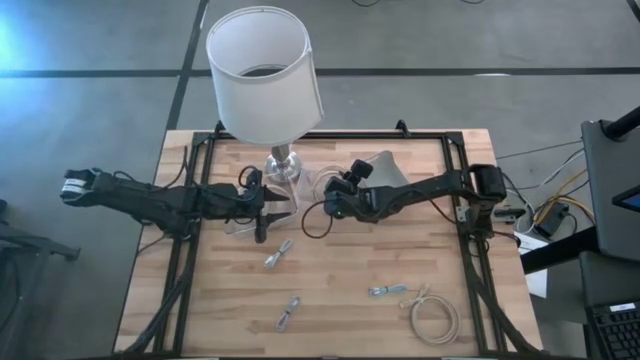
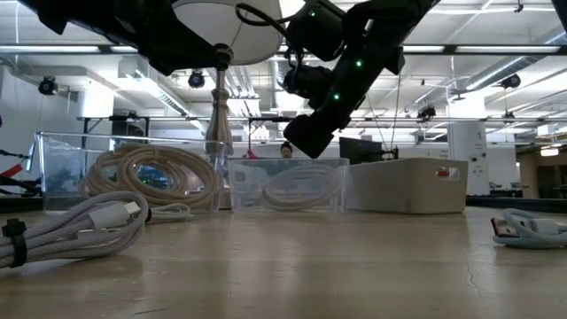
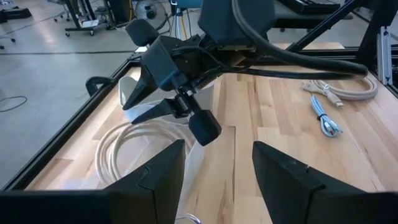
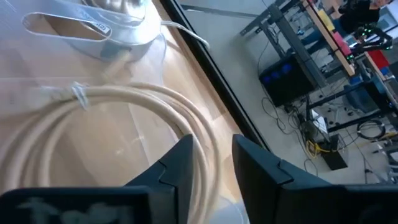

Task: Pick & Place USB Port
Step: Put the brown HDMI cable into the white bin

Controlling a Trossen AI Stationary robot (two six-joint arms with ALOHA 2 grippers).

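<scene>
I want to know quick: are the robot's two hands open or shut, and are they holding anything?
Left gripper: jaws open, holding nothing.
Right gripper: jaws open, holding nothing, over the coiled cream cable.

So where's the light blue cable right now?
In the high view, the light blue cable lies on the table's front right part, just left of the coiled beige cable, away from both grippers.

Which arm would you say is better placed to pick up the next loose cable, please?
Probably left: its gripper hangs open high up behind the nearest bundled cable, while the right gripper sits farther off, over the clear box.
</scene>
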